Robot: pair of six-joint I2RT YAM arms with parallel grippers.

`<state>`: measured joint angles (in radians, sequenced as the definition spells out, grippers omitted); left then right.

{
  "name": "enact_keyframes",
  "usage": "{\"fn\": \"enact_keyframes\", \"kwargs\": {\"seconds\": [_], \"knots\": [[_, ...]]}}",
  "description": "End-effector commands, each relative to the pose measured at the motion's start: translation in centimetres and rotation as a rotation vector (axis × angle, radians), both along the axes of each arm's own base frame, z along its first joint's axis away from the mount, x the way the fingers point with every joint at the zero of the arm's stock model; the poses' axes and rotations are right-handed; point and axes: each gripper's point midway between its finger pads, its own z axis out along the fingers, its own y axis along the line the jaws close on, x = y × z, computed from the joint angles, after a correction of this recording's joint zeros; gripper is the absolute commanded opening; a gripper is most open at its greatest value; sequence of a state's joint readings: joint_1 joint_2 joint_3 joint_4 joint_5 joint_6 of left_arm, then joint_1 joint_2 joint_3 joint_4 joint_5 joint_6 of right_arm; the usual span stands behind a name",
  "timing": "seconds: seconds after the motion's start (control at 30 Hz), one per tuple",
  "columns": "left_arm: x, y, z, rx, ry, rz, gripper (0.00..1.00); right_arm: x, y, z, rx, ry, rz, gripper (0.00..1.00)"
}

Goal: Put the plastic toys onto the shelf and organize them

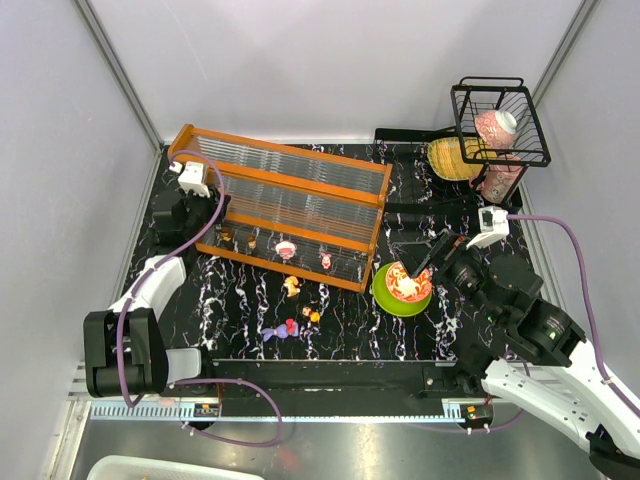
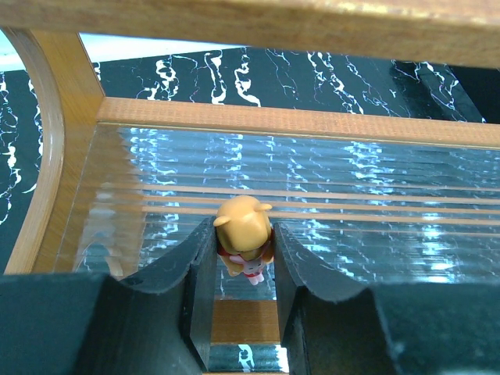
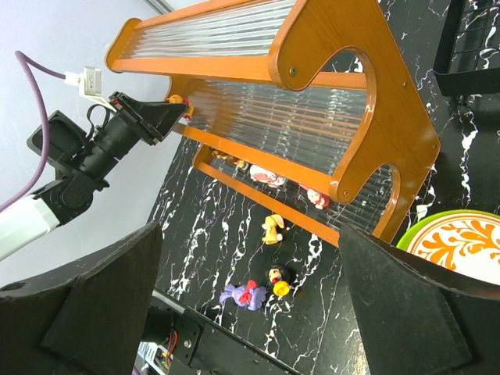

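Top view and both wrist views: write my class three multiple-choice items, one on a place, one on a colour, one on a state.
1. Where is the plate? A under the shelf; B on the table by the shelf's right end; C on its top tier.
2. Head colour of the toy in the left gripper? A purple; B green; C orange.
3. The right gripper is: A shut on a toy; B open, empty; C shut, empty.
Key: B, it sits on the table beside the shelf; C, the left wrist view shows orange; B, jaws wide apart, nothing between.
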<state>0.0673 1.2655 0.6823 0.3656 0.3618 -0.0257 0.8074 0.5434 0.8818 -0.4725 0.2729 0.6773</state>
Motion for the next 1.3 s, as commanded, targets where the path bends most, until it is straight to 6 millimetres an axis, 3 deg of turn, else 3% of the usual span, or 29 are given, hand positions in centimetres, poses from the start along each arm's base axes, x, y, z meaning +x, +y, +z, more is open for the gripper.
{"fn": "enact_keyframes", "kwargs": {"seconds": [0.0,0.17,0.8,0.87,1.27], "knots": [[1.0,0.5,1.2,0.045,-0.046,0.01,0.27,0.4,-0.6,0.1,-0.008,-0.015,-0.032,1.0],[1.0,0.6,1.3,0.044,-0.044,0.014,0.37,0.3,-0.7,0.1,-0.008,-0.018,-0.032,1.0],[0.9,0.5,1.4,0.037,-0.046,0.01,0.46,0.3,-0.6,0.2,-0.012,-0.017,-0.03,1.0],[0.9,0.5,1.5,0.035,-0.045,0.012,0.54,0.3,-0.7,0.2,-0.014,-0.017,-0.032,1.0],[0.0,0.5,4.0,0.039,-0.113,0.02,0.66,0.5,-0.7,0.1,-0.021,-0.018,-0.037,1.0]]}}
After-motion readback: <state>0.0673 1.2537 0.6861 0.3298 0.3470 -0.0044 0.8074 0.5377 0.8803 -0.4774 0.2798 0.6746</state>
